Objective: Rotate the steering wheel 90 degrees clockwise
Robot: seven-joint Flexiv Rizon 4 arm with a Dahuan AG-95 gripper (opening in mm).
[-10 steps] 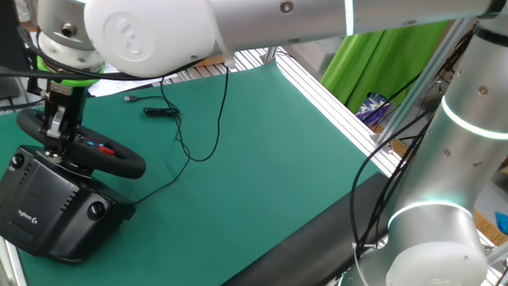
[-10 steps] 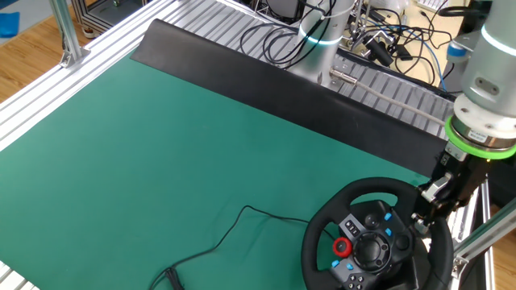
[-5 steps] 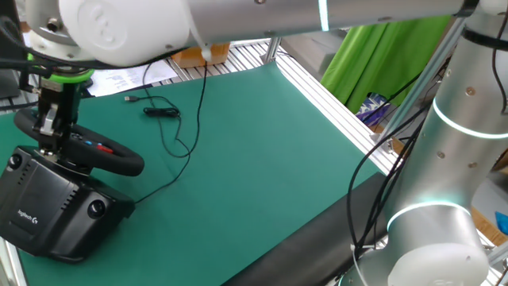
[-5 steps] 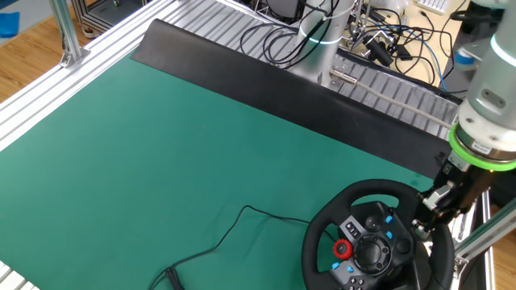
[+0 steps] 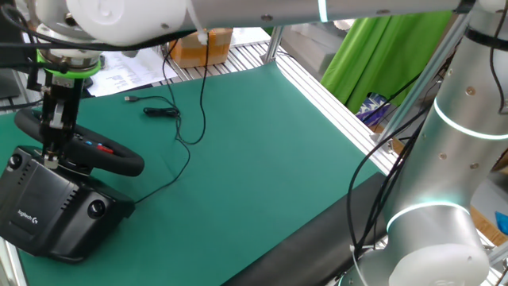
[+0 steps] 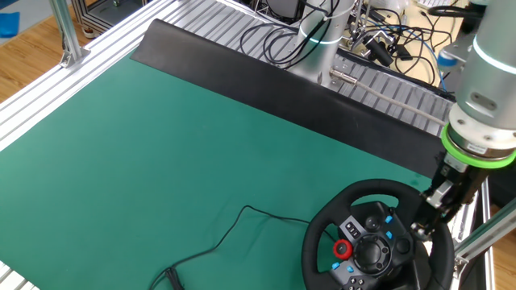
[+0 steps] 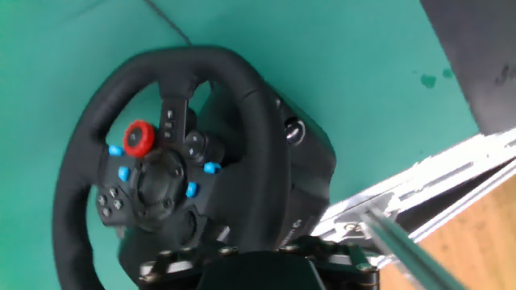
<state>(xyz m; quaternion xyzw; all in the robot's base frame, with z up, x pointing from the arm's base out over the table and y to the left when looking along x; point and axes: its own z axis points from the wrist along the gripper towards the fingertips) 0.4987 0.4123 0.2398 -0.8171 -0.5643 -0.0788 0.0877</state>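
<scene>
The steering wheel (image 5: 87,151) is a black round rim with a red knob and small blue buttons, tilted on a bulky black base (image 5: 48,210) at the mat's corner. It also shows in the other fixed view (image 6: 367,242) and fills the hand view (image 7: 161,161). My gripper (image 5: 52,149) hangs straight down from above. Its fingertips are at the rim's side, on the right part of the rim in the other fixed view (image 6: 423,221). In the hand view the fingers are a dark blur at the bottom edge, so the gap between them is hidden.
A black cable (image 5: 186,135) runs from the wheel's base across the green mat (image 5: 262,159) to a small black plug (image 5: 161,112). A black strip (image 6: 282,97) borders the mat's far side. An aluminium frame rail (image 7: 435,209) runs beside the base.
My arm's upper joints have swung to the left. The gripper has shifted slightly at the rim. The wheel has not turned.
</scene>
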